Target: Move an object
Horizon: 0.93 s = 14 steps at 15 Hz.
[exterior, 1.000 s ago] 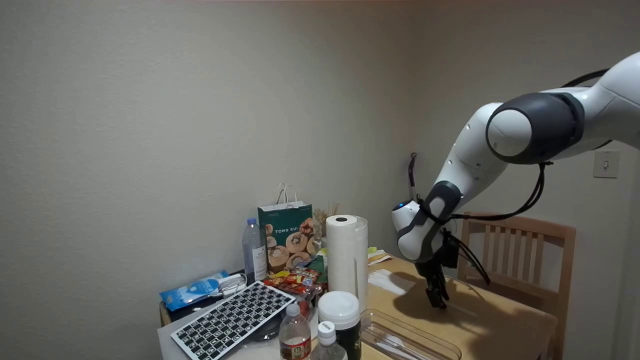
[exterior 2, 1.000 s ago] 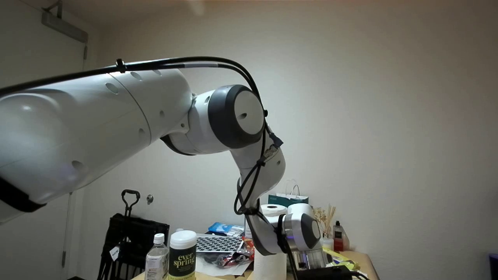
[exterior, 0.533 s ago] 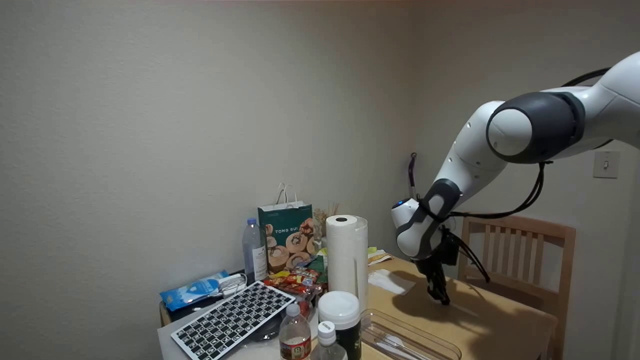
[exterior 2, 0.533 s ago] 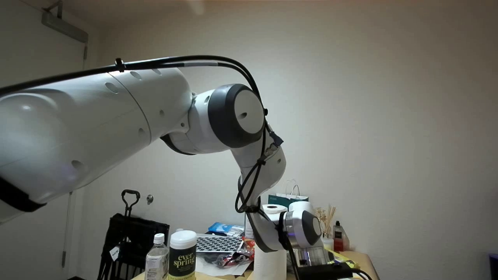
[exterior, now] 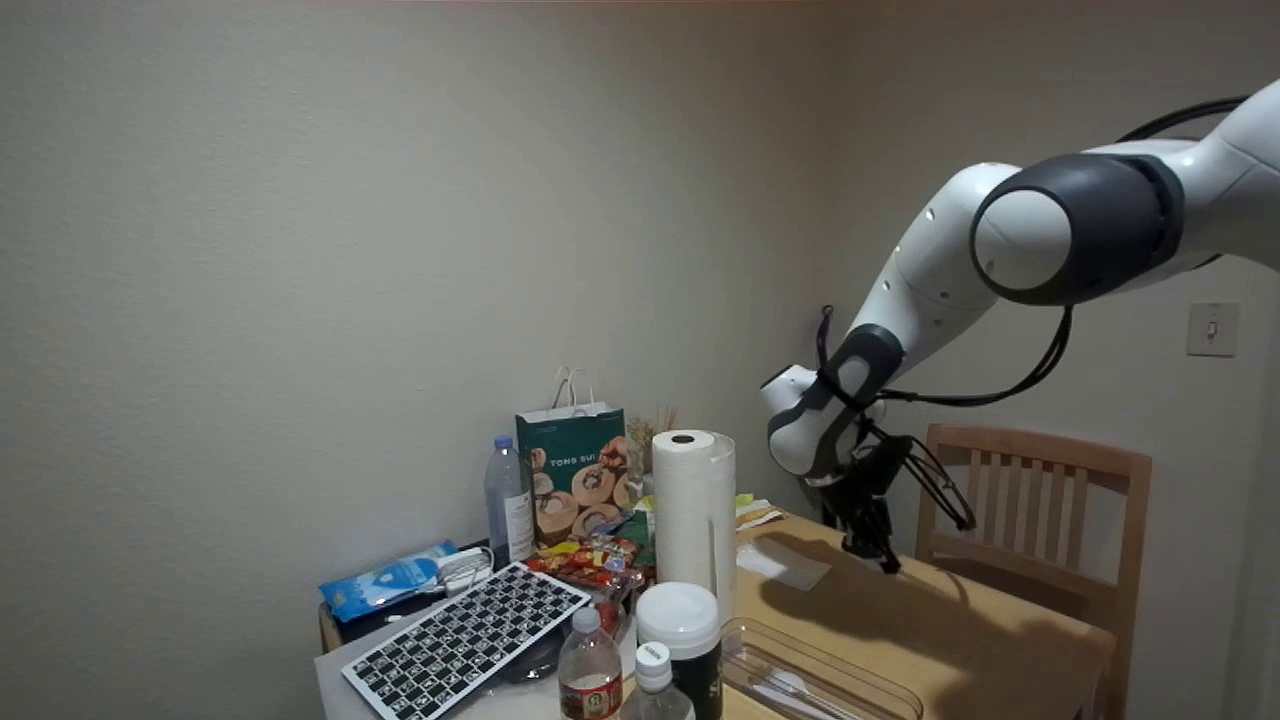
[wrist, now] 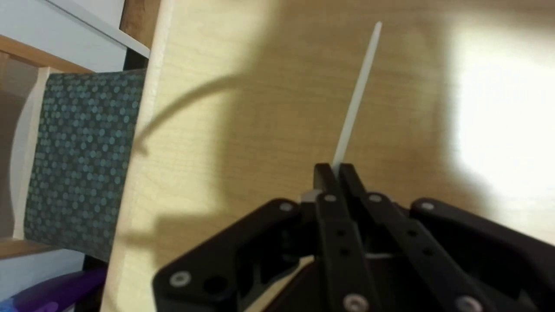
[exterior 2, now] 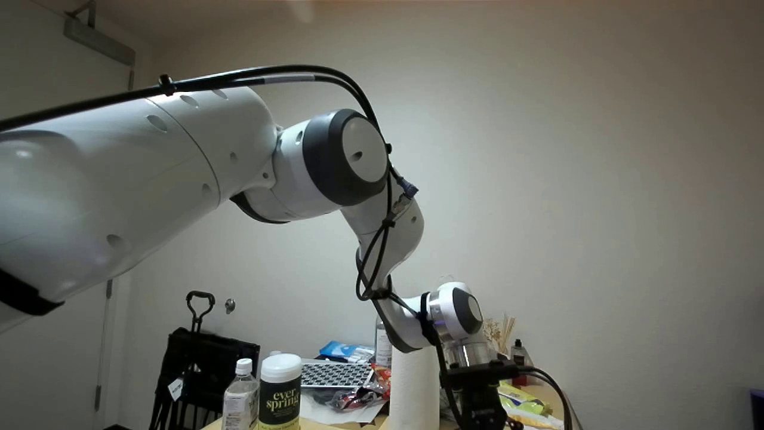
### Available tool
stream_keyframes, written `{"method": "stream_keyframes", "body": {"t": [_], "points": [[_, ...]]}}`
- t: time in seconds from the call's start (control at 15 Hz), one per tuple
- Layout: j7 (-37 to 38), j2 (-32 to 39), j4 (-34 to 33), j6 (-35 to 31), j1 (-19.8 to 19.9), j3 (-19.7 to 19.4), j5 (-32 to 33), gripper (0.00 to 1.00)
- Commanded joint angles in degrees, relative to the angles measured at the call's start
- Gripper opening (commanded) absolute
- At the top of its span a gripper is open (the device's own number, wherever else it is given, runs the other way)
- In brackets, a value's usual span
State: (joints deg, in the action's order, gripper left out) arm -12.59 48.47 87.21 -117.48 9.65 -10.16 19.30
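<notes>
One thin white stick (wrist: 357,91) appears pinched in your claw (wrist: 335,168), jaws nearly together on it, its free end reaching out over the right of the table (exterior: 1000,640). Since half a second ago the claw has climbed higher above the table, so you have probably made the pick; setting down remains. Counting in an exterior view: near, two clear bottles (exterior: 590,668), one canister (exterior: 680,630), one tray (exterior: 835,672); far left, one blue-capped bottle (exterior: 508,500), one paper bag (exterior: 572,480); between, one paper-towel roll (exterior: 684,510); far right, one chair (exterior: 1045,450).
</notes>
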Motion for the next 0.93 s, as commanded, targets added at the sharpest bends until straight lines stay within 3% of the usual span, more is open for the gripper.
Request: {"method": "stream_keyframes", "body": {"t": [0.0,0.4,0.87], "points": [[3.94,-6.12,1.25,7.35,-3.05,0.22,-0.22,0.06],[2.22,-10.73,0.69,14.74,-7.24,4.14,0.35,0.06],[2.92,-9.49,-0.88,14.54,-7.6,4.83,0.44,0.06]]}}
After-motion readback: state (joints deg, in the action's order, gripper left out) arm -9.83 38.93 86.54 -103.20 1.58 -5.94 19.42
